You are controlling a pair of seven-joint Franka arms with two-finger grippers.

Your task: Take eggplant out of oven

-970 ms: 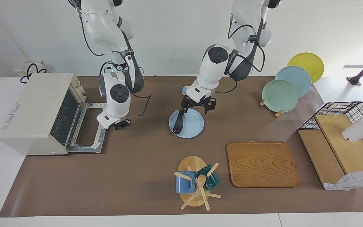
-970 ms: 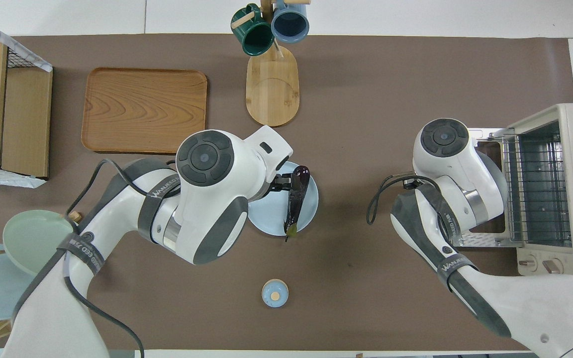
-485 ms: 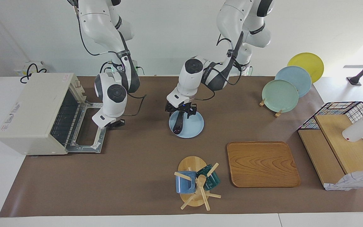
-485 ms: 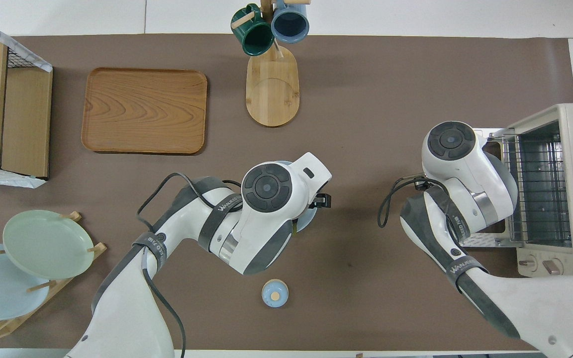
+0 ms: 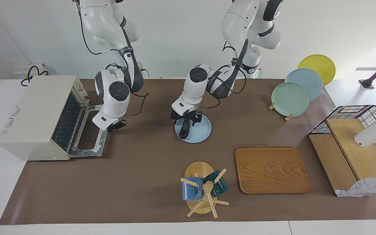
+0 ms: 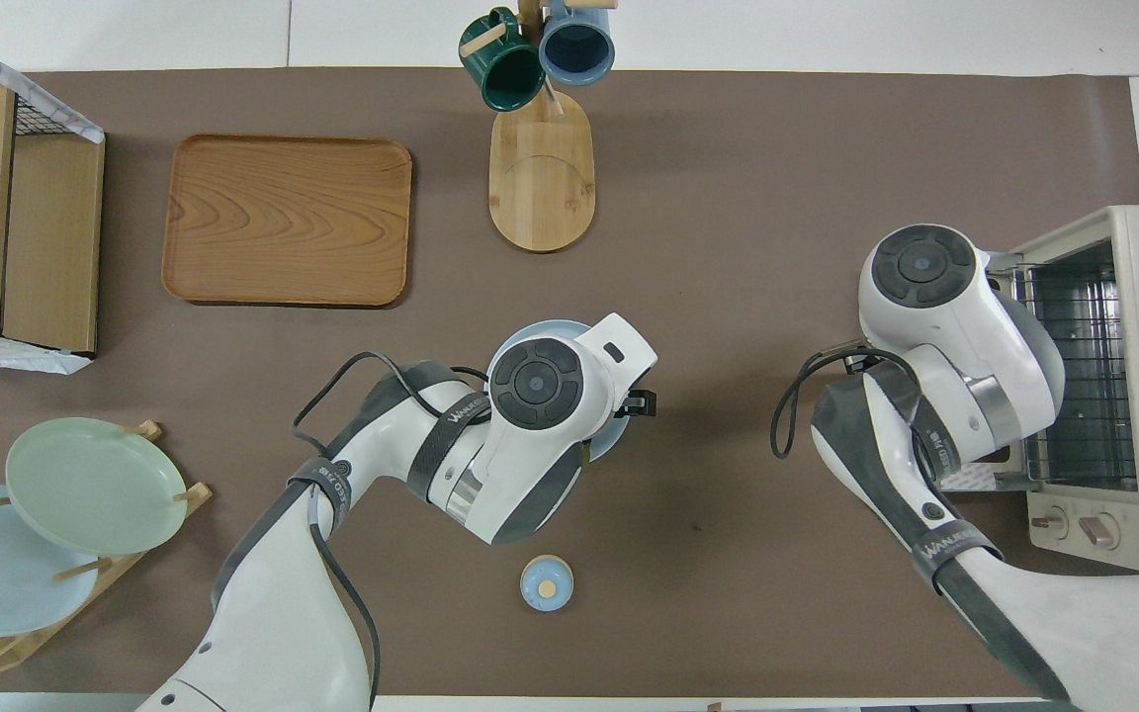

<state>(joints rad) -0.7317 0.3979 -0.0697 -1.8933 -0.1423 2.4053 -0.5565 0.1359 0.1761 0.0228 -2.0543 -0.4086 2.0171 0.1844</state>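
Observation:
The dark purple eggplant (image 5: pixel 184 129) lies on a light blue plate (image 5: pixel 201 132) in the middle of the table, outside the oven. My left gripper (image 5: pixel 186 118) hangs low over the eggplant's end nearer the robots, open, with a finger on each side of it. In the overhead view the left hand covers the eggplant, and only the plate's rim (image 6: pixel 528 332) shows. The cream oven (image 5: pixel 34 114) stands at the right arm's end with its door (image 5: pixel 88 138) let down and the wire rack bare. My right gripper (image 5: pixel 117 125) is shut at the door's outer edge.
A wooden tray (image 5: pixel 272 170) and a mug tree (image 5: pixel 202 191) lie farther from the robots than the plate. A rack of plates (image 5: pixel 290 99) and a wire basket with wooden boards (image 5: pixel 354 147) stand at the left arm's end. A small blue lid (image 6: pixel 547 581) sits near the robots.
My left gripper has shifted a little sideways above the plate and come lower. My right gripper has shifted toward the oven, and the door's outer edge has moved in slightly with it.

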